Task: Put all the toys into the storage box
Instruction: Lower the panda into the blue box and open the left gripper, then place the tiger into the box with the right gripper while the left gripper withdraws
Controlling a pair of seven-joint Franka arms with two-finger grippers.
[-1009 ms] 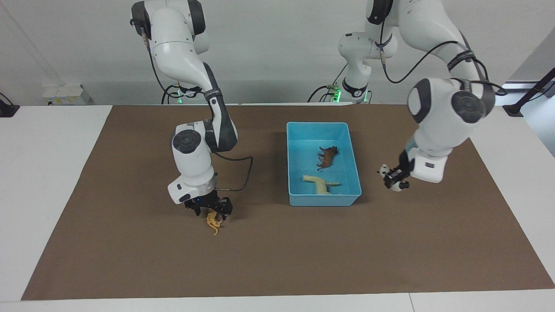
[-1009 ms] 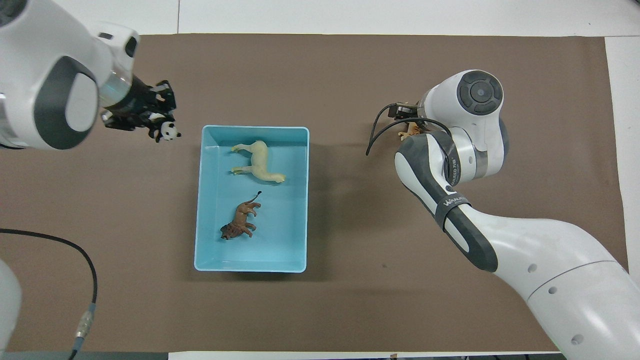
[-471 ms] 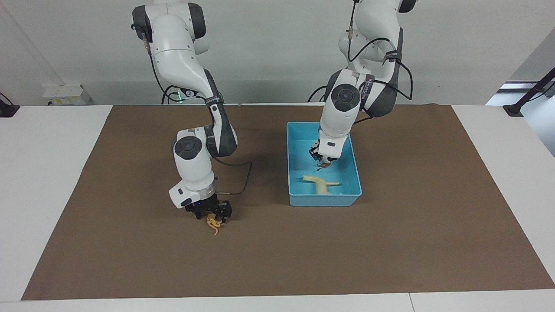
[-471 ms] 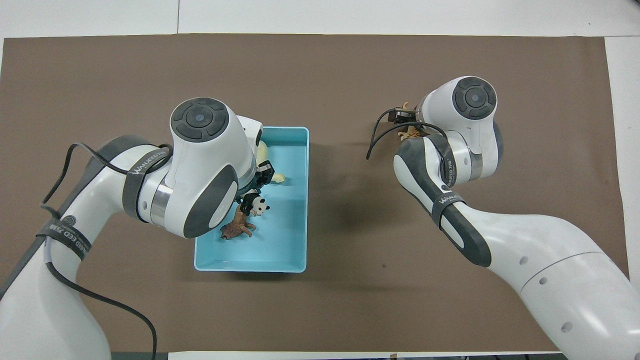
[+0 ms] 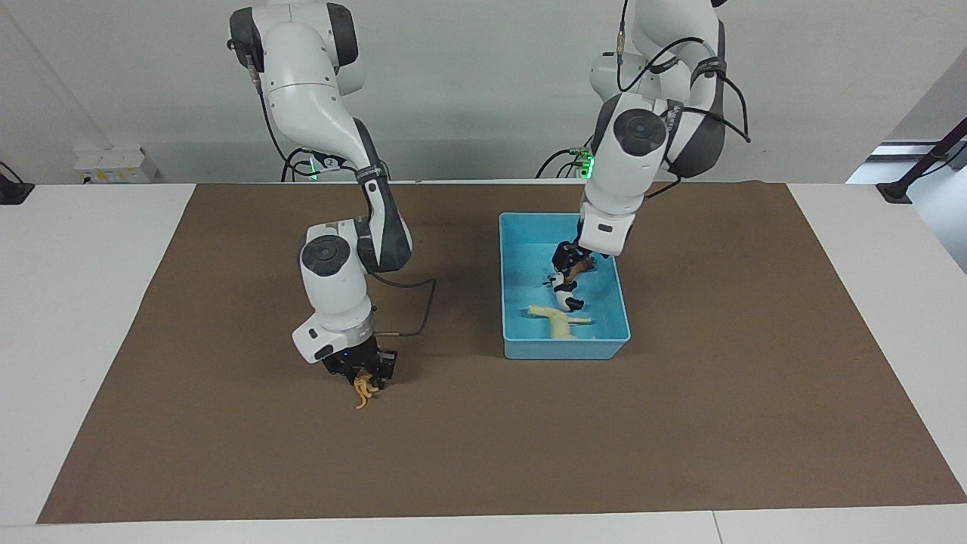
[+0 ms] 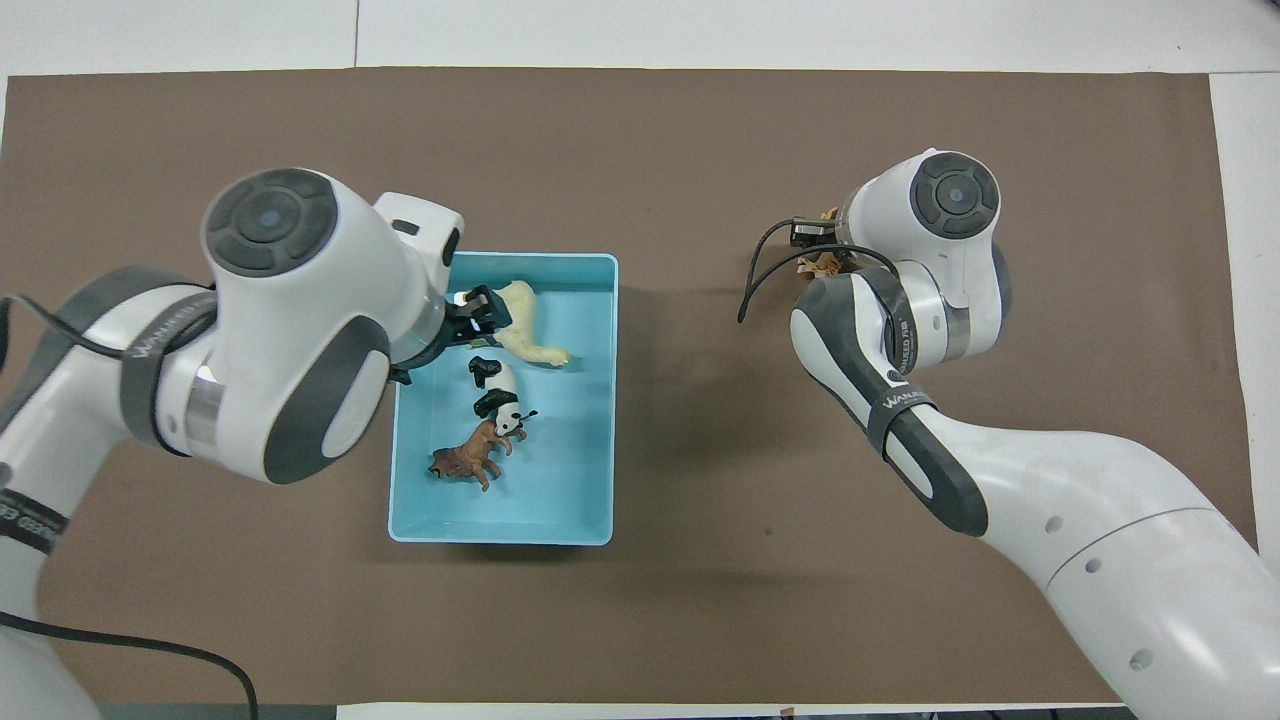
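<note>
The light blue storage box (image 5: 565,347) (image 6: 560,490) stands toward the left arm's end of the table. In it lie the cream-white horse (image 5: 557,321) (image 6: 527,325), the brown lion (image 6: 468,462) and the black-and-white panda (image 5: 563,292) (image 6: 497,390). The panda rests on its side against the lion. My left gripper (image 5: 568,262) (image 6: 472,320) is moving, open, well above the panda, holding nothing. Toward the right arm's end, my right gripper (image 5: 364,380) is down at the mat, shut on the orange tiger (image 5: 363,393). In the overhead view the wrist hides most of the tiger (image 6: 824,262).
A brown mat (image 5: 680,423) covers the table between white borders. The right arm's black cable (image 5: 423,302) loops out beside its wrist. A small white box (image 5: 113,165) sits off the mat at the right arm's end, near the wall.
My left arm swung in over the box and let go of the panda, which now lies beside the lion. My right gripper sank onto the tiger and closed on it.
</note>
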